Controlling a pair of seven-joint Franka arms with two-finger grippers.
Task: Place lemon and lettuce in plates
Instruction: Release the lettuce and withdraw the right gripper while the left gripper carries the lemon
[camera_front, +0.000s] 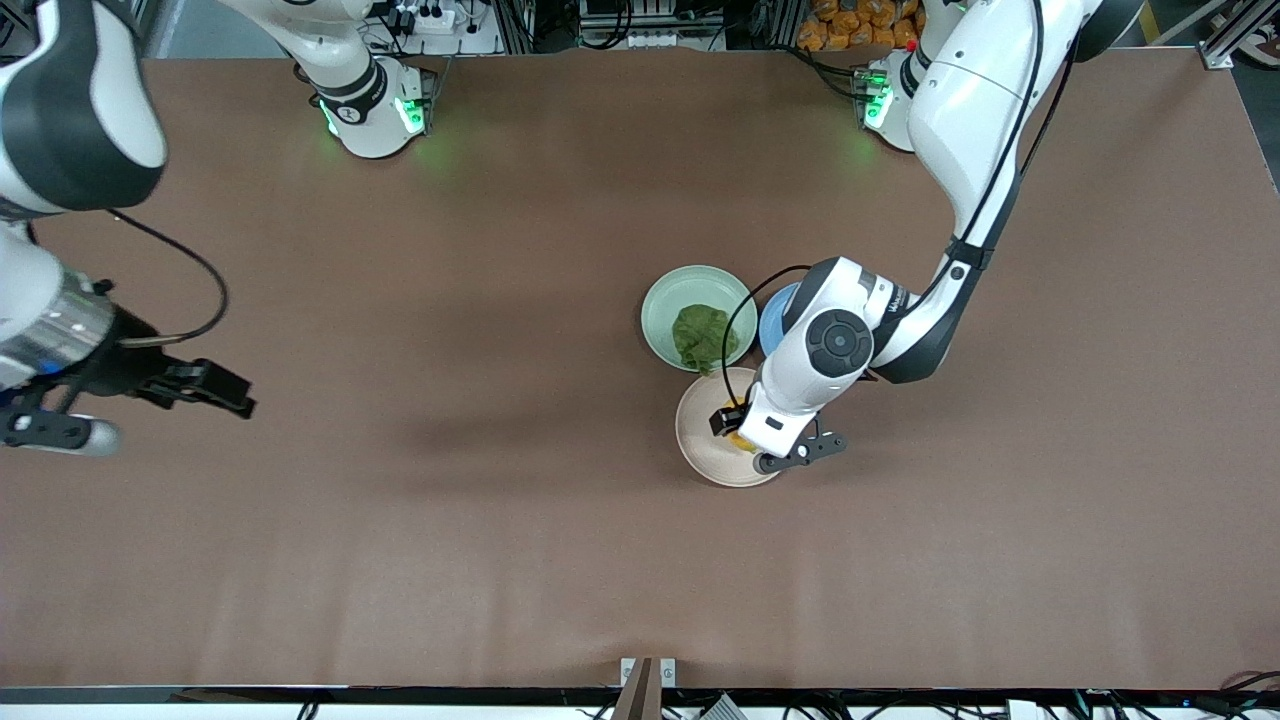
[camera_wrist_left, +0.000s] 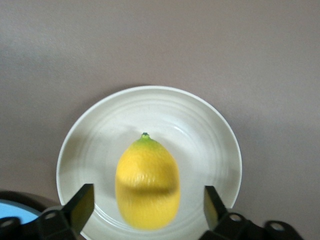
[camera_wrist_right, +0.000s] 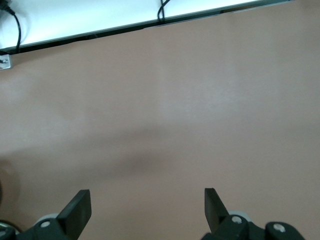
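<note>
The lemon (camera_wrist_left: 147, 182) lies on the beige-white plate (camera_wrist_left: 200, 130), nub end pointing away from the wrist. My left gripper (camera_wrist_left: 148, 206) is open over this plate, its fingers standing clear on either side of the lemon. In the front view the left gripper (camera_front: 737, 430) covers most of the lemon (camera_front: 742, 441) on the beige-white plate (camera_front: 700, 440). The lettuce (camera_front: 703, 337) lies in the pale mint green plate (camera_front: 665, 300), which sits just farther from the front camera. My right gripper (camera_front: 238, 398) is open and empty, up over bare table at the right arm's end; its wrist view shows the same (camera_wrist_right: 147, 206).
A blue plate (camera_front: 775, 318) sits beside the mint plate, toward the left arm's end, mostly under the left arm; its edge also shows in the left wrist view (camera_wrist_left: 15, 210). The three plates touch or nearly touch. The brown table (camera_front: 450, 520) stretches wide around them.
</note>
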